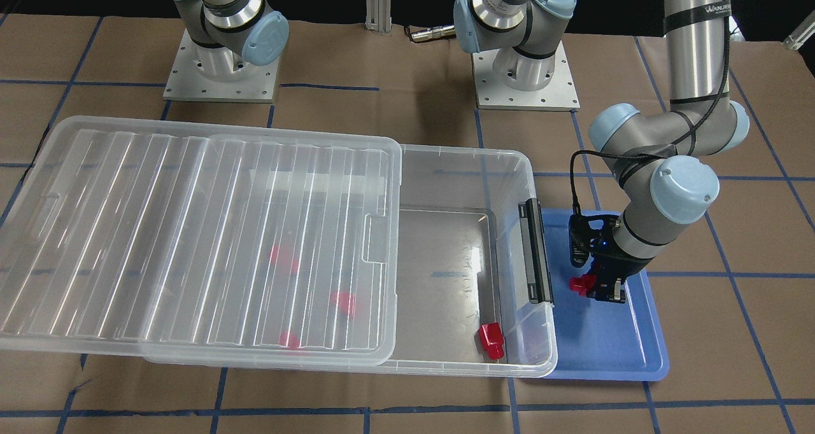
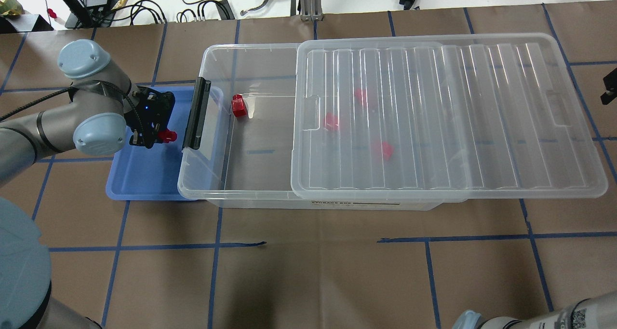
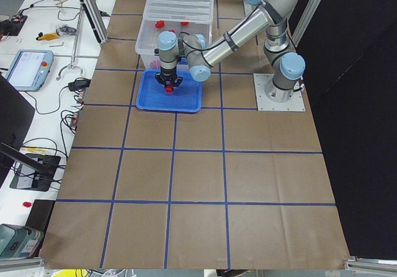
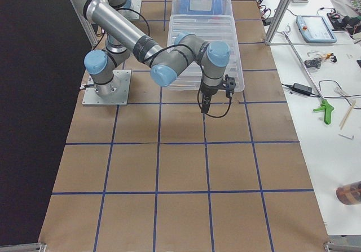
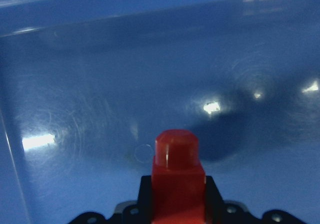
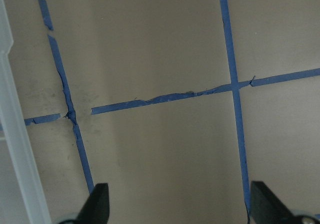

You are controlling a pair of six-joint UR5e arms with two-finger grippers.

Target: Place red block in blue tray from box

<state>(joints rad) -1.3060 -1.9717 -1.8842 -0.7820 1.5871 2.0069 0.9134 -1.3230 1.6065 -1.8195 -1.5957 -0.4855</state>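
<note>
The box (image 2: 260, 170) stands just beside the left fingers (image 5: 145, 199), with the tray (image 2: 144, 179) under them. They pinch the block (image 5: 176, 169) above the tray floor, its long axis along them and its stub jutting down past their tips. The right fingers (image 6: 100, 204) are spread over the desk (image 6: 160, 48).

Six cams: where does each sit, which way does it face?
Front-facing: across the table, facing the robot, down; left arm at view's right, left gripper holding the red block over the blue tray.
Overhead: behind the robot, forward and down on the box; left arm at view's left.
Exterior left: robot's left table end, along it; left arm near.
Exterior right: opposite end; right arm near.
Left wrist: down into tray, block gripped.
Right wrist: down on table; right gripper open.
Shared: front-facing and overhead show box, mirrored.
</note>
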